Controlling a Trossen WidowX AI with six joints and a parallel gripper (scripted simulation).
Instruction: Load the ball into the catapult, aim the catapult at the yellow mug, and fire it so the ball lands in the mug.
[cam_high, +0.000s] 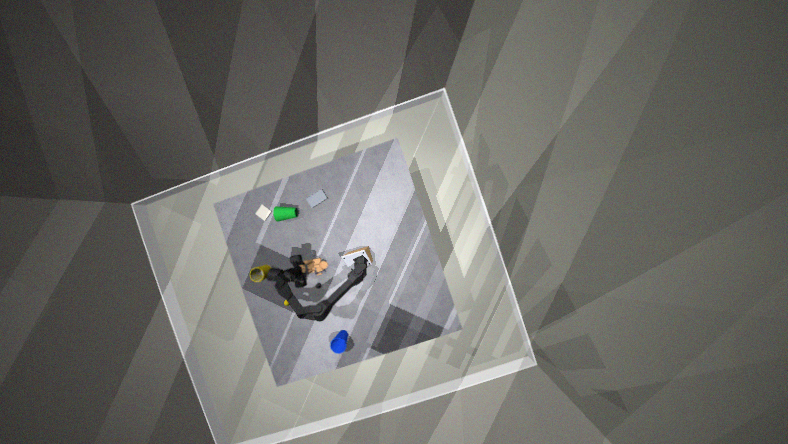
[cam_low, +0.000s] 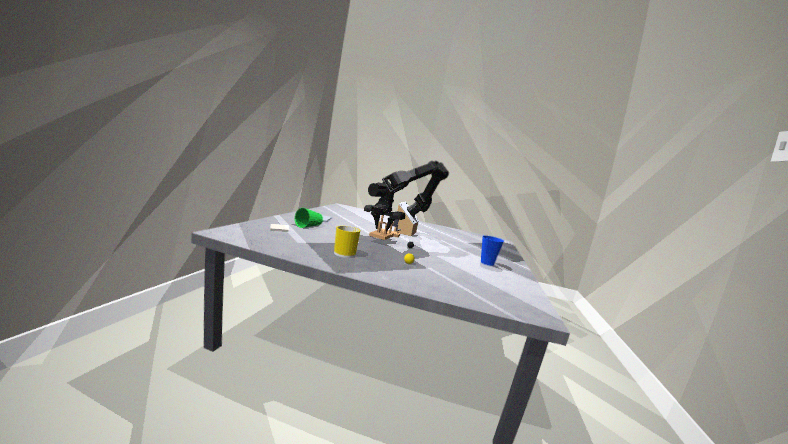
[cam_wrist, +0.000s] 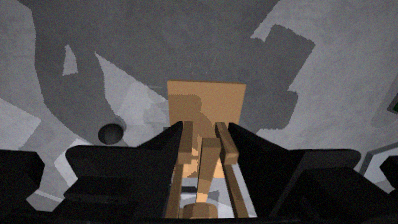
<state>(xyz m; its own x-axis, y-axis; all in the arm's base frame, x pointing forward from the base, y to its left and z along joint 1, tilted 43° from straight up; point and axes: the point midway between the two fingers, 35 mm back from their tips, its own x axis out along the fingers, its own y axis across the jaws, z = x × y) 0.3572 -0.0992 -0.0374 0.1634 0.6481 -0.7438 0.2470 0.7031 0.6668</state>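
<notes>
My gripper is shut on the wooden catapult, with a finger on each side of its upright rails. The catapult's flat base points away from the wrist camera. The yellow mug stands upright near the table edge, close to the gripper's side of the arm. A yellow ball and a dark ball lie on the table beside the catapult. Whether the catapult's base touches the table is too small to tell.
A green cup lies on its side near a cream tile and a grey-blue tile. A blue cup stands upright across the table. A wooden block with a white plate is at the arm's base.
</notes>
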